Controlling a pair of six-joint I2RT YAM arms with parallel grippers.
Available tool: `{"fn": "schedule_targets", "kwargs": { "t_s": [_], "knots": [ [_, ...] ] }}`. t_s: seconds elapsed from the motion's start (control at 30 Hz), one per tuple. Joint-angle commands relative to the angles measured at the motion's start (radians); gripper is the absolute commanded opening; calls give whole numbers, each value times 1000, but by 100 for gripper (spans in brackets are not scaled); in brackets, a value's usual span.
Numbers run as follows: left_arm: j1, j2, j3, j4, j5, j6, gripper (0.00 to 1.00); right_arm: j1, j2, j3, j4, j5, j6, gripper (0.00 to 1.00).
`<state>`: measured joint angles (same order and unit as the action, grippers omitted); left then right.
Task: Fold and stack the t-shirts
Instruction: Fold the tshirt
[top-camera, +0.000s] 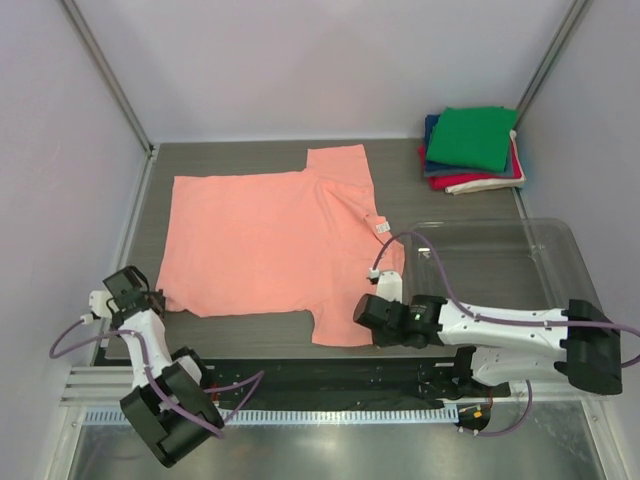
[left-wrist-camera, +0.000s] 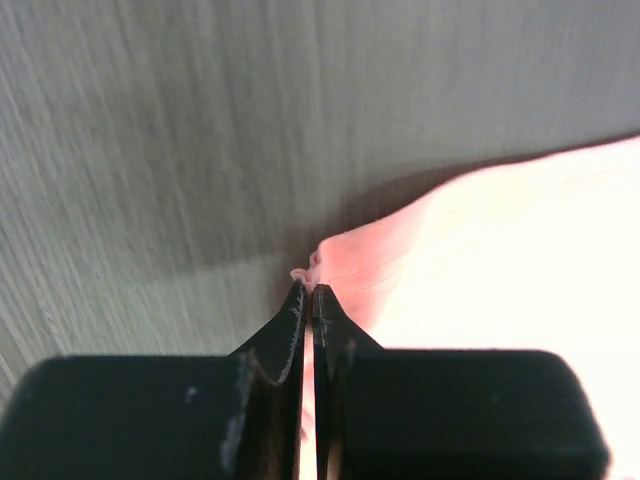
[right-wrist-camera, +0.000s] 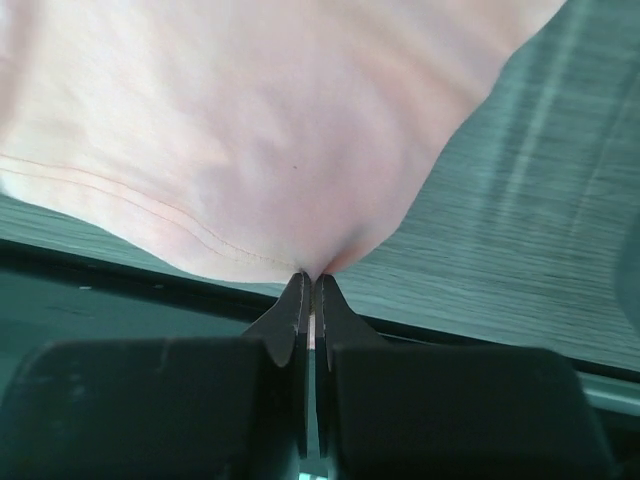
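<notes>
Salmon-pink t-shirt (top-camera: 260, 240) lies spread flat on the table (top-camera: 230, 160), its long axis running left to right, with the neck label (top-camera: 380, 228) toward the right. Most of its cloth lies beyond the 2 grippers. The left gripper (top-camera: 158, 300) is pressed together on the near hem corner. The right gripper (top-camera: 360, 312) is pinching the near sleeve's edge. Whether either pinch catches both layers cannot be told. The stack of folded t-shirts (top-camera: 472, 148) sits far right, well apart, with only its green top fully visible.
</notes>
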<state>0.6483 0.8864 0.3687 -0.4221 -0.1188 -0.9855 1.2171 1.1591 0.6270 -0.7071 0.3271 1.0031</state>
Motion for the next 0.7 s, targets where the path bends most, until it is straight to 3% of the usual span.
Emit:
{"fn": "schedule_targets", "kwargs": {
  "t_s": [0.0,0.17,0.4,0.67],
  "knots": [
    [4,-35,105,-90,33,18,0,-1,-59,144,-80,148,-12,1],
    [4,-26,197,-145,93,67,0,-66,-41,263,-117,184,-127,1],
    [2,111,332,-199,183,171,0,-330,45,416,-55,124,-363,1],
    [-9,334,516,-211,202,219,0,-514,226,592,23,30,-526,1]
  ]
}}
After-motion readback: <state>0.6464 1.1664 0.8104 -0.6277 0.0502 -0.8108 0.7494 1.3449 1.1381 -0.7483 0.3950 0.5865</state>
